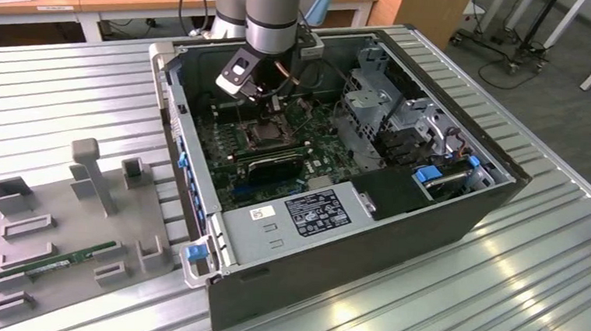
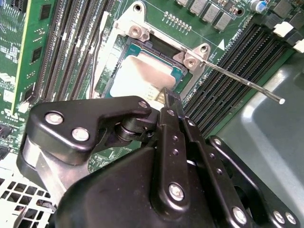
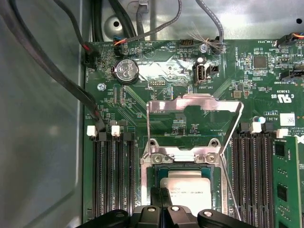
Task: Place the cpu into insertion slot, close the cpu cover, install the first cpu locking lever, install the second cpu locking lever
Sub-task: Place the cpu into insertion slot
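Observation:
The cpu (image 3: 186, 186), a flat square chip with a silver-grey top, lies in the insertion slot (image 3: 152, 183) on the green motherboard; it also shows in the second wrist view (image 2: 142, 76). The cpu cover (image 3: 190, 100), a thin silvery frame, stands tilted up and open behind the slot. A thin locking lever (image 2: 247, 84) sticks out free beside the socket. My gripper (image 3: 161, 194) hovers over the chip's near edge with its fingers together and nothing between them; it also appears in the second wrist view (image 2: 171, 97). In the exterior view the gripper (image 1: 268, 110) reaches down inside the open computer case (image 1: 448, 215).
Black memory slots (image 3: 114, 175) flank the socket, and a green memory stick (image 3: 285, 183) sits in one. Dark cables (image 3: 47, 71) run along the case wall. Outside the case, a grey fixture plate (image 1: 20, 224) holds another green memory stick (image 1: 60, 261).

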